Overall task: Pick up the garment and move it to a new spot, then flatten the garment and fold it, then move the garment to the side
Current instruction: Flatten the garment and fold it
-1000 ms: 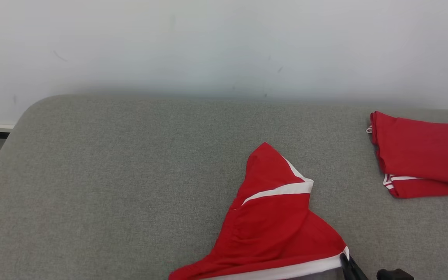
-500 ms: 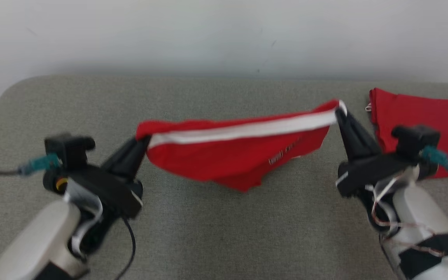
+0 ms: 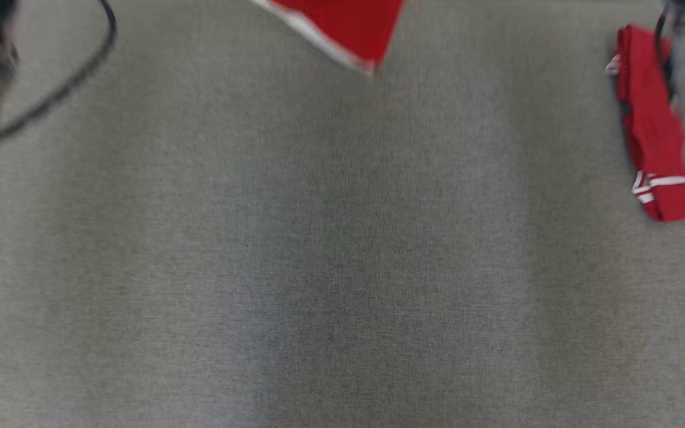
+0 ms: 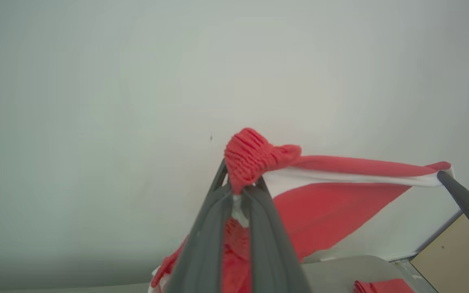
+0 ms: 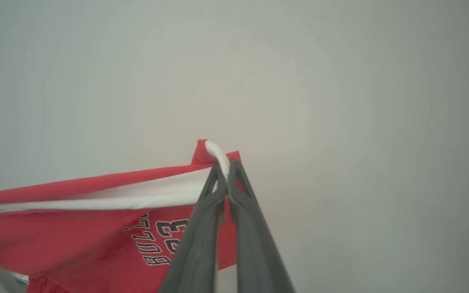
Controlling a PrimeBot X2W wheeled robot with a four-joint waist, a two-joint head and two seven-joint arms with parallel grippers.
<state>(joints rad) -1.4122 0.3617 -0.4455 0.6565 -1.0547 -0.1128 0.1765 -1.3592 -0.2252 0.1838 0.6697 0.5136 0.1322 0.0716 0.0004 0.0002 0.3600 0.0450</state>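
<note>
While stretched in the air, the red garment (image 5: 75,232) is pinched at both ends.
Left gripper (image 4: 240,190) and right gripper (image 5: 225,173) clamp opposite corners; either thin bite could slip, dropping it crumpled on the grey surface (image 3: 319,267).

The blurred head view's top edge cuts off the garment (image 3: 348,24).
</note>
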